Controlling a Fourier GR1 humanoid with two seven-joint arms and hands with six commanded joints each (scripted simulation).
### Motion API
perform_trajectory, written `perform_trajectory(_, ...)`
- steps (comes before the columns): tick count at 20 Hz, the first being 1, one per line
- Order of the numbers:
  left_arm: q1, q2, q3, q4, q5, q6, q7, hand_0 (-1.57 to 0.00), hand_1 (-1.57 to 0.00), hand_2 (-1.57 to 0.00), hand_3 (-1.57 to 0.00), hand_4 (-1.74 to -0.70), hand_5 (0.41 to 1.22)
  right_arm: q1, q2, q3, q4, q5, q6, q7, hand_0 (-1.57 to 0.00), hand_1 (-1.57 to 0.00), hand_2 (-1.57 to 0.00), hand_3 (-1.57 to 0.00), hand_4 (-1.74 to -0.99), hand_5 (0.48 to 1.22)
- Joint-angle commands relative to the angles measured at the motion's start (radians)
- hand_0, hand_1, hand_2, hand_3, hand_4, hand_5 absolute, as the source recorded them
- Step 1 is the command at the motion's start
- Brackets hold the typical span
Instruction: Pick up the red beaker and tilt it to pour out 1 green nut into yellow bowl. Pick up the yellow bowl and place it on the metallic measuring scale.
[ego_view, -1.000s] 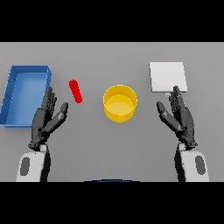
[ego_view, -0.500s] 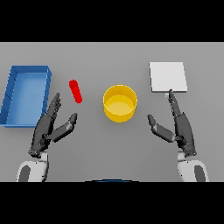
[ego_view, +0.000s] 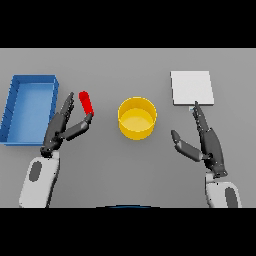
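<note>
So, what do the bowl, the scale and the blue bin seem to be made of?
Bowl: probably plastic, a uniform matte yellow with no glints. Scale: a flat, pale grey-white plate that could be brushed metal, though the look leaves it open. Bin: likely plastic, with thin walls of even blue.

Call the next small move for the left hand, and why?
Probably ease the left hand slightly forward and close it round the red beaker. Its fingers are straight, with the thumb just under the beaker's near end, so nothing is gripped yet. The yellow bowl waits to its right.
</note>
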Motion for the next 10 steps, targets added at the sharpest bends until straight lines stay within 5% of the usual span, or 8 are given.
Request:
perform_trajectory(1, -0.033, -0.006, 0.002, 0.037, -0.002, 0.0, -0.008, 0.0, 0.0, 0.0, 0.0, -1.18, 0.636, -0.001, 0.001, 0.001, -0.001, 0.001, 0.0, -0.004, 0.0, 0.0, 0.0, 0.0, -1.229, 0.626)
perform_trajectory(10, -0.222, -0.008, 0.029, 0.267, -0.05, 0.038, -0.048, 0.0, 0.0, 0.0, 0.0, -1.2, 0.664, 0.015, 0.0, 0.001, -0.022, -0.004, 0.002, -0.013, 0.0, 0.0, 0.0, 0.0, -1.233, 0.634)
